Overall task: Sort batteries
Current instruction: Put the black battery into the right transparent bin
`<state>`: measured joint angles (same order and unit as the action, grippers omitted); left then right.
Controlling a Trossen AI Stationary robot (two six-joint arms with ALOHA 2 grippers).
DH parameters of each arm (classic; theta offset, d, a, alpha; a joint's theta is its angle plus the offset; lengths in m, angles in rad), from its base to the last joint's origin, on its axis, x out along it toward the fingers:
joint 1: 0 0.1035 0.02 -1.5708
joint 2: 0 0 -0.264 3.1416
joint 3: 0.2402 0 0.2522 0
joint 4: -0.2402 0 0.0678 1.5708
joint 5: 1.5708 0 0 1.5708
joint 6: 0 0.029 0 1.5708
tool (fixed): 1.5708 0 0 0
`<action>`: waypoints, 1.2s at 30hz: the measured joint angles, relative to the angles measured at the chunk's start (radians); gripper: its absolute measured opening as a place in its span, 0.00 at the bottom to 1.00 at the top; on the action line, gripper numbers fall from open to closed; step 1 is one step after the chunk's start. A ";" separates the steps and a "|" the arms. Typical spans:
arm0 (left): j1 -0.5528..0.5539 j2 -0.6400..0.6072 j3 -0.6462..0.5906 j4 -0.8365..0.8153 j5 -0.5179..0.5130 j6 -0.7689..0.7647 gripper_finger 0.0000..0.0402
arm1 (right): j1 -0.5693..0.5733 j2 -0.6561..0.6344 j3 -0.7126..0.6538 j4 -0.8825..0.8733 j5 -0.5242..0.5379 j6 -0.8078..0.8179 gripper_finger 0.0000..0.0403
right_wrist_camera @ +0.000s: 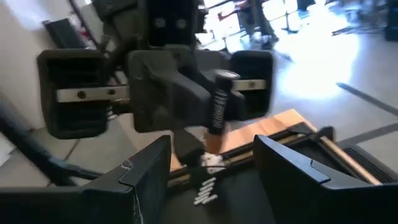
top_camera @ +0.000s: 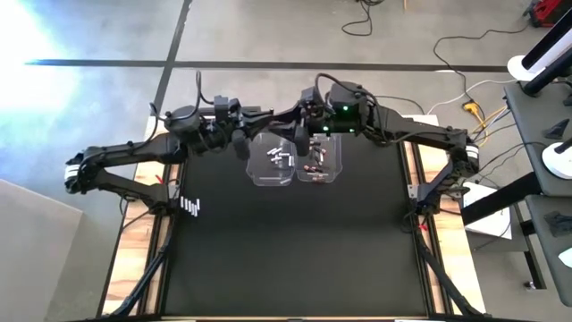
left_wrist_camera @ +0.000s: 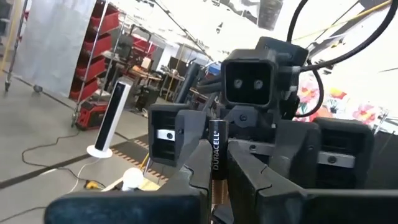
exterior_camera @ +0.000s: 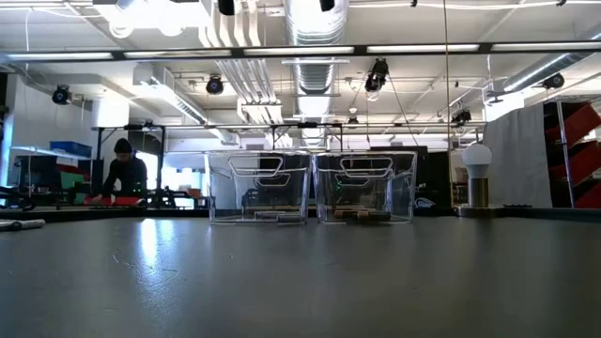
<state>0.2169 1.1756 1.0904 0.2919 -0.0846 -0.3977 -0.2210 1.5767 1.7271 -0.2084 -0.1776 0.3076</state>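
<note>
Currently the left gripper (left_wrist_camera: 214, 186) is clamped on a dark Duracell battery (left_wrist_camera: 216, 152), long axis upright between its fingers, raised above the table's far side by the clear bins (top_camera: 295, 161). Facing it, the right gripper (right_wrist_camera: 211, 165) stands with fingers apart, holding nothing. Loose batteries (top_camera: 190, 207) lie near the left edge.

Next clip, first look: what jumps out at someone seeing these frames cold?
The two arms meet above the far middle of the table, over two clear bins standing side by side. The left gripper has its jaws shut on a dark Duracell battery, held up facing the right gripper, whose jaws stand open just short of it. A small row of pale batteries lies at the mat's left edge.
</note>
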 joint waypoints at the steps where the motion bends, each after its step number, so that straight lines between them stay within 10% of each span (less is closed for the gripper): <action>1: 0.000 0.005 0.000 0.004 0.007 -0.003 0.02 | 0.000 0.011 0.011 -0.003 -0.012 0.000 0.54; 24: 0.000 -0.010 -0.003 -0.097 0.070 -0.003 0.02 | 0.000 0.042 0.076 -0.134 -0.034 0.041 0.23; 36: 0.000 0.002 -0.003 -0.079 0.085 -0.035 0.02 | 0.000 0.046 0.073 -0.167 -0.043 0.033 0.36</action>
<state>0.2169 1.1774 1.0871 0.2134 0.0005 -0.4323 -0.2208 1.6227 1.7997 -0.3750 -0.2202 0.3410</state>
